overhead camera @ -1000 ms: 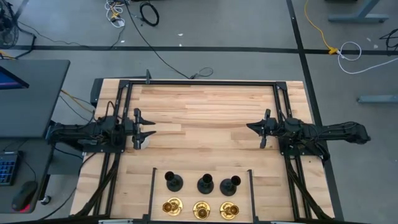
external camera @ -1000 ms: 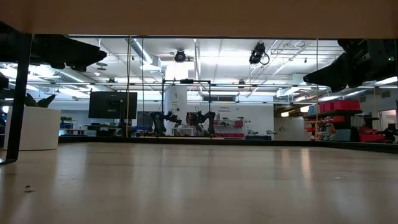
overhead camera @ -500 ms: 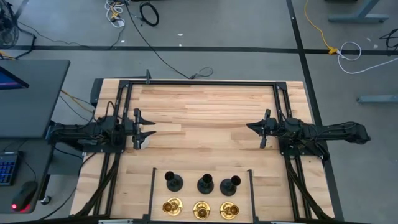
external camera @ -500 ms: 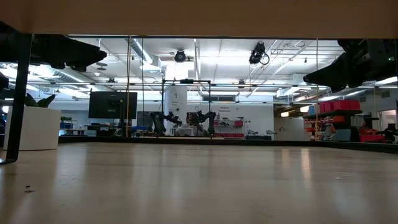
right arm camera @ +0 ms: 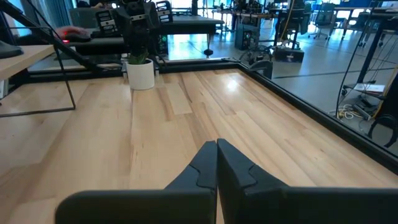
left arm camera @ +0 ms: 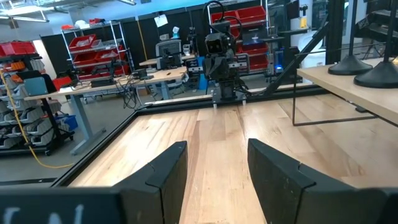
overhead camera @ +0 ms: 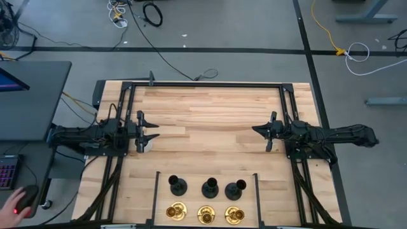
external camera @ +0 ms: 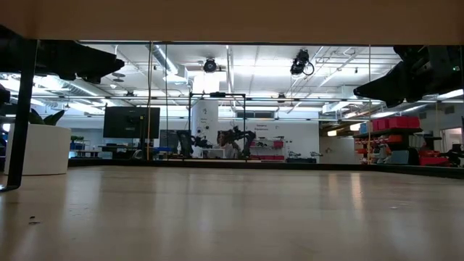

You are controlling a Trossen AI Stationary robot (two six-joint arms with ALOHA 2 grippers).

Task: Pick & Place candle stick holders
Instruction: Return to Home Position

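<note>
Left claw (left arm camera: 216, 147) released, right claw (right arm camera: 216, 145) clenched on nothing, both clear of the holders (overhead camera: 208, 188); a stray swing could topple them.

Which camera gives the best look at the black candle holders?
The high view: all three black candle stick holders stand in a row on the shelf, next to the gold ones. The left wrist view catches only the bases and stems of two at its edge. The low view shows none, and the right wrist view only part of one base.
</note>
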